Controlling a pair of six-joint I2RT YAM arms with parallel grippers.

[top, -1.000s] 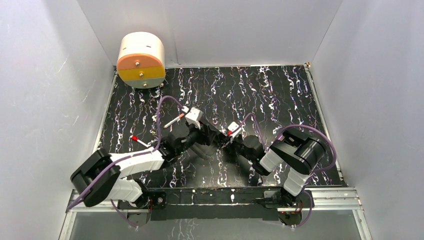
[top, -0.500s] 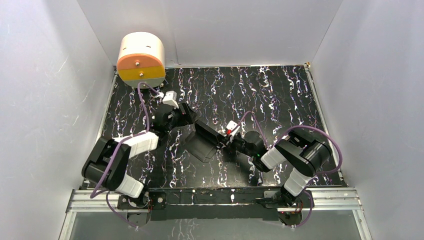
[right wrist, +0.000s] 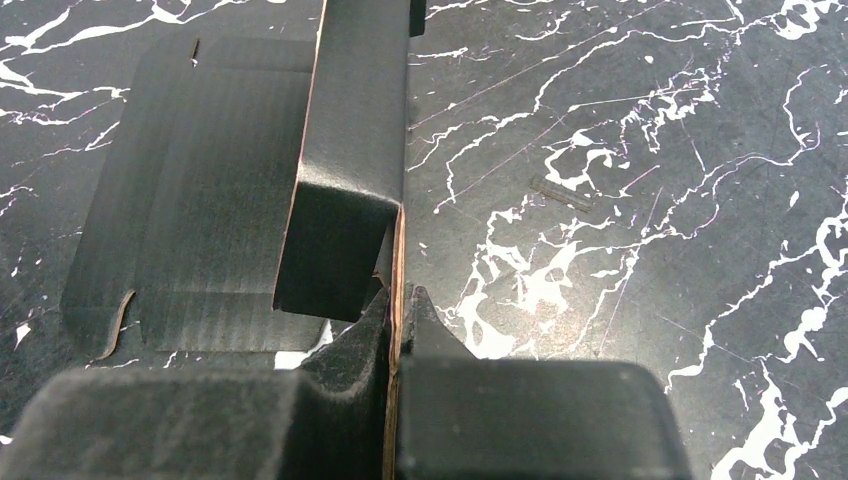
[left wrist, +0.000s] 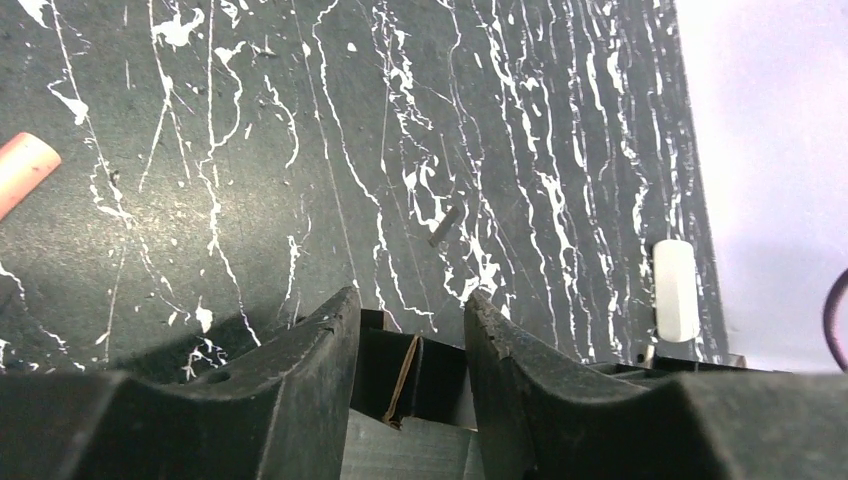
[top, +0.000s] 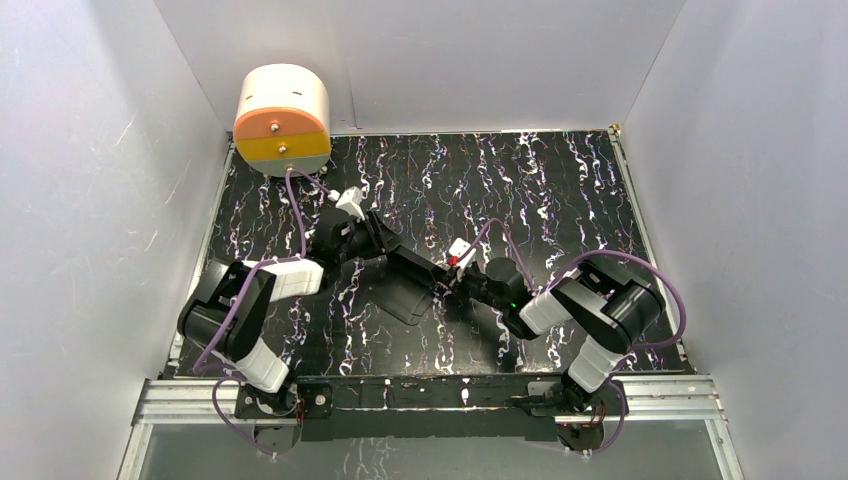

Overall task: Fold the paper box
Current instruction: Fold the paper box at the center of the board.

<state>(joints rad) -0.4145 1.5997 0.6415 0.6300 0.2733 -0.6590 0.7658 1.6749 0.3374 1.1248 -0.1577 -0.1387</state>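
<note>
The paper box (top: 405,285) is matte black card lying mid-table, one panel flat (right wrist: 200,190) and one wall standing up (right wrist: 350,150). My right gripper (right wrist: 398,300) is shut on the near end of that upright wall, with the brown cut edge of the card pinched between the jaws. In the top view it (top: 447,280) sits at the box's right end. My left gripper (top: 385,243) is at the box's far left end. In the left wrist view its jaws (left wrist: 408,310) stand apart around an upright card flap (left wrist: 410,365) without closing on it.
A round cream and orange device (top: 282,118) stands at the back left corner. A small grey stick (right wrist: 560,192) lies on the marbled surface behind the box. White walls enclose three sides. A metal rail (top: 430,392) runs along the near edge.
My left gripper left the box, swung back-left, then returned to the box's far left end with jaws open. My right gripper kept its hold and one box panel now lies flat.
</note>
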